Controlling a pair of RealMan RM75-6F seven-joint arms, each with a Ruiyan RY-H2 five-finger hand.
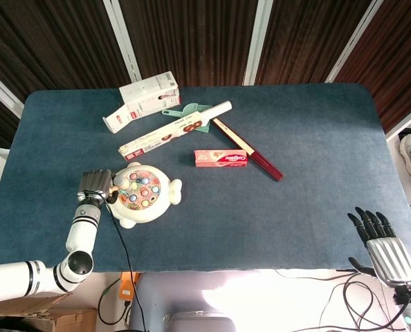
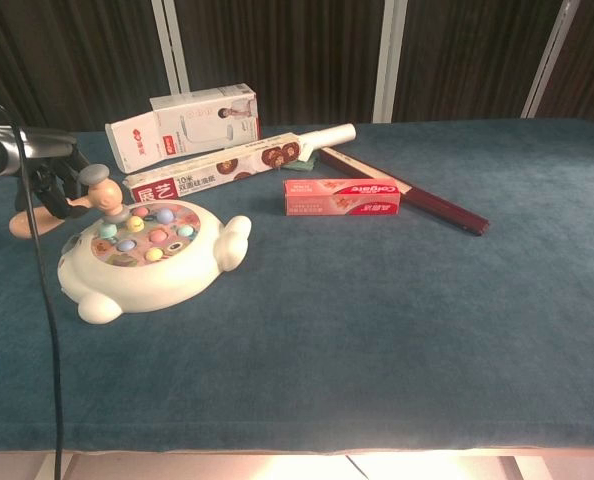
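A: Where is the cream-white, fish-shaped plastic toy with coloured pegs on its round face seen?

B: It is found on the dark blue felt-covered desk, at about eight o'clock from the desk's middle. It is met at its left edge by the left hand, whose fingers are curled round the handle of a small toy hammer. Whether the toy is actually touched cannot be told from either view; in the chest view the fingers are seen at the toy's far-left rim.

A: And the right hand?

B: The right hand is seen at five o'clock, at the desk's near right corner, well apart from everything. Its dark fingers are spread and nothing is held.

A: What is laid around the toy?

B: At twelve o'clock from it, a long white cardboard box with biscuit pictures is laid slantwise. Behind that, a white carton with red print and a mint-green plastic piece are seen. At two o'clock from the toy, a red toothpaste box is placed, and a dark red, long thin box is laid diagonally just beyond it.
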